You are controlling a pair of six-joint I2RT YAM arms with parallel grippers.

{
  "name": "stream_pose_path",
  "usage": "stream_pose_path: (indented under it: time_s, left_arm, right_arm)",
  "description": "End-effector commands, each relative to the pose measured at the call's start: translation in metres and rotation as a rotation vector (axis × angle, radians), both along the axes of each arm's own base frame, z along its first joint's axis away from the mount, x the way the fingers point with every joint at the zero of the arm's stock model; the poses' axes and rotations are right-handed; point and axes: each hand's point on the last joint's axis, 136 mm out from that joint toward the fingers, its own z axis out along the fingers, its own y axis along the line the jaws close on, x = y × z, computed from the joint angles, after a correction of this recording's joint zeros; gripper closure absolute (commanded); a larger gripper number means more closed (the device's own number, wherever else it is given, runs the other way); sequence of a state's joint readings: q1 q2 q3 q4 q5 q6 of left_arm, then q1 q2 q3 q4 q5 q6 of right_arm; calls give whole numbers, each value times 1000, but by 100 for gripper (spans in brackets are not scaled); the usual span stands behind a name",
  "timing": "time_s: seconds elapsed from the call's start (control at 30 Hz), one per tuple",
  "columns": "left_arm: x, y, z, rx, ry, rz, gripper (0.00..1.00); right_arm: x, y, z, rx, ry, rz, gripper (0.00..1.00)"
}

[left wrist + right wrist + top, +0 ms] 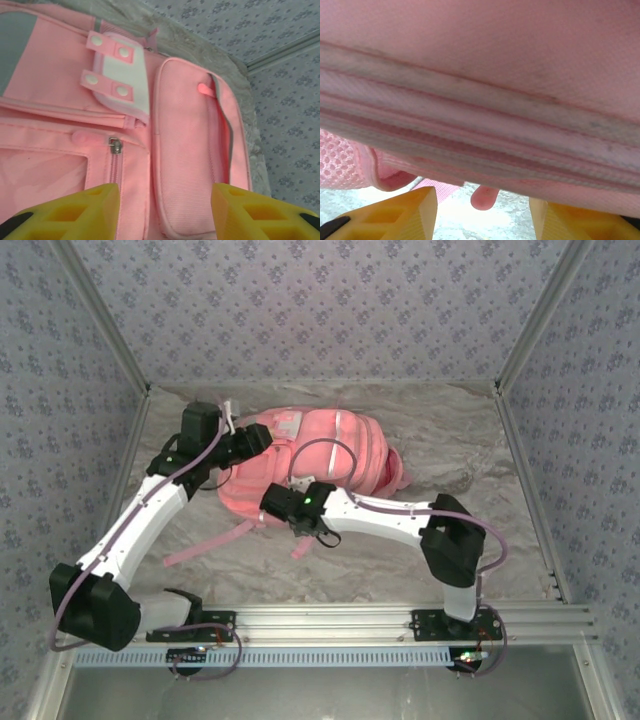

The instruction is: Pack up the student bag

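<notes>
Left wrist view: the left gripper (pixel 165 200) has its two yellow fingers (pixel 75 215) standing well apart with nothing between them. Just beyond the tips lies the student bag (pixel 60 115), face up. A silver zip pull (pixel 116 146) sits just past the left finger, and an oval zipped pocket (pixel 190 140) runs away from the gap between the fingers. Farther out is a white flap (pixel 122 75) with pink snap tabs.

In the right wrist view the right gripper (pixel 482 205) is also spread, its yellow fingers (pixel 580 220) gripping nothing. A small pink tab (pixel 485 197) hangs at the gap between them, though whether it touches either finger is unclear. The bag's pink seams and piping pass close above the fingertips, and pink mesh (pixel 340 165) shows at the left. The pale marbled worktop (pixel 450 215) lies under the fingers.

From the top external view, the bag lies left of centre on the worktop (pixel 450 540), nearer its far edge. The left arm (pixel 150 510) reaches its far left corner, the right arm (pixel 390 515) its near side, and thin pink straps (pixel 200 545) trail toward the near left.
</notes>
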State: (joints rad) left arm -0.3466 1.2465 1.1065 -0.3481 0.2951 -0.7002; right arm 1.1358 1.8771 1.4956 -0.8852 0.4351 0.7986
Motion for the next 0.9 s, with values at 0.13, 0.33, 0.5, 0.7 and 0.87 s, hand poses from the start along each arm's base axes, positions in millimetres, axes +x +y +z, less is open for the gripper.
stream_pose_path:
  time_s: [0.13,0.33,0.5,0.7,0.87]
  left_arm:
    - [0,0,16,-39,-39,-6,49]
    - [-1,0,19,-49,-44,-5,50]
    - [-2,0,20,-50,-48,-6,49]
    - [-2,-1,19,-55,-45,-9,50]
    - [-1,-2,20,-60,-43,-12,49]
  right_arm:
    - [-7,-21,2,-204,-40,-45,48]
    - [-14,-23,-9,-243,-24,-51,52]
    - [-10,-24,-14,-248,-23,-57,55]
    - [-10,-11,-23,-239,-3,-37,56]
    - [-7,-12,-28,-257,-4,-40,59]
